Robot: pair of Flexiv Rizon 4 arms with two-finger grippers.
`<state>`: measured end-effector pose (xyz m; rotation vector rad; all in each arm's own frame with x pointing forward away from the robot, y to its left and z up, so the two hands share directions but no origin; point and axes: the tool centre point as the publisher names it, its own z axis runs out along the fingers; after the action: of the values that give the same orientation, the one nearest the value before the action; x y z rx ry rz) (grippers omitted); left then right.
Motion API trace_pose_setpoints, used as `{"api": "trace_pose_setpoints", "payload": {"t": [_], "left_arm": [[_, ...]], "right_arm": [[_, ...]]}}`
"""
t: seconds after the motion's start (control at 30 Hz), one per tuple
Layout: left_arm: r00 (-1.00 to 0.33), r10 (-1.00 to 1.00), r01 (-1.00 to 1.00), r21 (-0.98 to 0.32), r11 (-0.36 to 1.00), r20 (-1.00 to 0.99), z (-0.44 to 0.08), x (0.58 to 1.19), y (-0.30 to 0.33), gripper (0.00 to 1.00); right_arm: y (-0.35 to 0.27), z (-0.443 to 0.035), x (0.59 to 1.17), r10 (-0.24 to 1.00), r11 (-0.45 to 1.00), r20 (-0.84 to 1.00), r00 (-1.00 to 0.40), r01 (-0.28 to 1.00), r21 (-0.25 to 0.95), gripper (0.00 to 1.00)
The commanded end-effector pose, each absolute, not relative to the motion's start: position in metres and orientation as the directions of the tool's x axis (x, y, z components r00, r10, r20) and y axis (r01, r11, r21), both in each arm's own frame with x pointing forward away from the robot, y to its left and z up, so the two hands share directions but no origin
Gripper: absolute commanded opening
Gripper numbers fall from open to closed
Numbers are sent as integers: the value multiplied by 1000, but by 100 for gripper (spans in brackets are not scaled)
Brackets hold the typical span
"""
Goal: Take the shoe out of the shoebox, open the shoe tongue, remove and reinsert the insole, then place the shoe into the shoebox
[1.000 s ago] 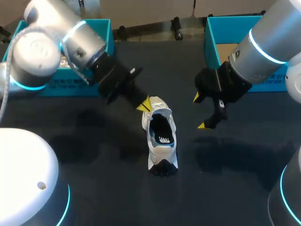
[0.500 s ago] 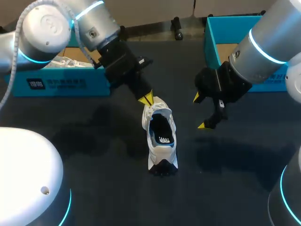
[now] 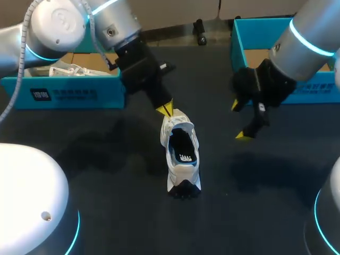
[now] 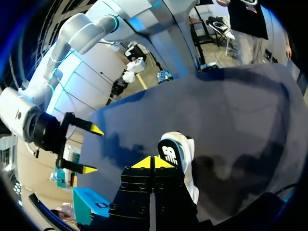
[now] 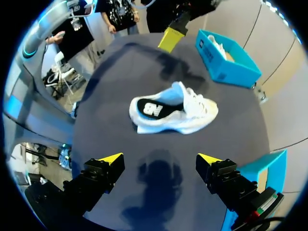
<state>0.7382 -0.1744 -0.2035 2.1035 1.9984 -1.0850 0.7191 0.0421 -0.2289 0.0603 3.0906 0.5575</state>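
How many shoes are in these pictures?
2. One white shoe stands mid-table; a second shoe lies in the left blue box. The right blue box is partly hidden and could hold more.

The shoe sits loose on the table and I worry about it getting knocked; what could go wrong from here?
1. The left gripper, shut, is raised clear of the shoe, which nothing grips; a push might slide or topple it.
2. The right gripper is open and apart from the shoe, so it cannot steady it.
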Motion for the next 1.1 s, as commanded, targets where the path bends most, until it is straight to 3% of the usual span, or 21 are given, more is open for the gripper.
{"api": "trace_pose_setpoints", "payload": {"t": [0.03,0.57,1.1], "left_arm": [[-15,888,890,-412,-198,-459,-198,745,-173,0],[193,925,874,-371,-313,-326,-206,749,-174,0],[276,917,864,-344,-369,-289,-232,743,-175,0]], "right_arm": [[21,-203,713,44,943,9,-999,45,330,100],[-22,-171,709,50,963,35,-998,57,262,100],[-38,-153,713,46,973,15,-999,48,224,100]]}}
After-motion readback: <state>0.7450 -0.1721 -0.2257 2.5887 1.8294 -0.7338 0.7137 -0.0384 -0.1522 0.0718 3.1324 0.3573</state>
